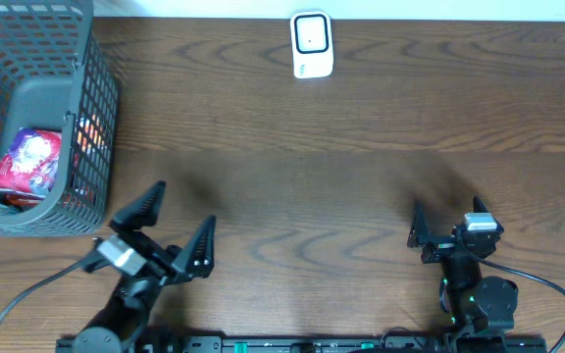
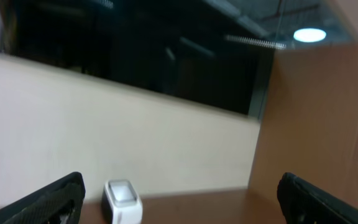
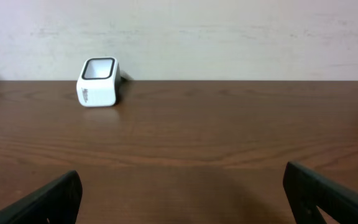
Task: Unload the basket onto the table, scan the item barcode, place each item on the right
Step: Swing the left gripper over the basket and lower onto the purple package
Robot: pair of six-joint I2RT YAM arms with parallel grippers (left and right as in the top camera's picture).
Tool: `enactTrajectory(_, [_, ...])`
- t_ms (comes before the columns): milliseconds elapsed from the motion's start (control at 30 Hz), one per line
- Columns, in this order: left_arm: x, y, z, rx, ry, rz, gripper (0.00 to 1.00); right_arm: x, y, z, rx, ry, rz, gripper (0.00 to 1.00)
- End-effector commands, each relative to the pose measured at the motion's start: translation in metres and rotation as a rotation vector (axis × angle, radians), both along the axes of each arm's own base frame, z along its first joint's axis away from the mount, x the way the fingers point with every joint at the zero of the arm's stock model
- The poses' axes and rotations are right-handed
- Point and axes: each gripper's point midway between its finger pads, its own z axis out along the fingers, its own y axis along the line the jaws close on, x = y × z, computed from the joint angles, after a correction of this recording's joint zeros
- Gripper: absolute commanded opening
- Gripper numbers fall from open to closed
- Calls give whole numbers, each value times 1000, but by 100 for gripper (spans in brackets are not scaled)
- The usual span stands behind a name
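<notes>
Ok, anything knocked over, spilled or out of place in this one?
Nothing stands out. The scanner stands upright at the far edge, and the packets lie inside the basket, nothing spilled.

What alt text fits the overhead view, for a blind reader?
Open left gripper and open right gripper at the near side of a wooden table. A white scanner stands at the far edge; a dark basket of packets at left.

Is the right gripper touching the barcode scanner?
Apart. The overhead view shows the open right gripper near the front edge, with a wide stretch of bare table between it and the white barcode scanner at the far edge.
</notes>
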Motion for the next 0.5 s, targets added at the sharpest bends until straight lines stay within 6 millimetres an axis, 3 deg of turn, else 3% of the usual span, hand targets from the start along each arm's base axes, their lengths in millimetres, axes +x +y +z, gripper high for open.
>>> enactTrajectory(0, [-9,11,67,-27,-96,68,99,0,-1,-1,14,1,-6,99])
enactTrajectory(133, [12,20,113,9,-88,149,99,0,-1,-1,14,1,-6,99])
enactTrajectory(267, [70,50,144,-27,100,320,98,0,-1,-1,14,1,-6,99])
enactTrajectory(400, [128,66,171,200,190,471,98,0,-1,-1,14,1,-6,99])
enactTrajectory(467, [152,89,182,245,279,578,98,0,-1,-1,14,1,-6,99])
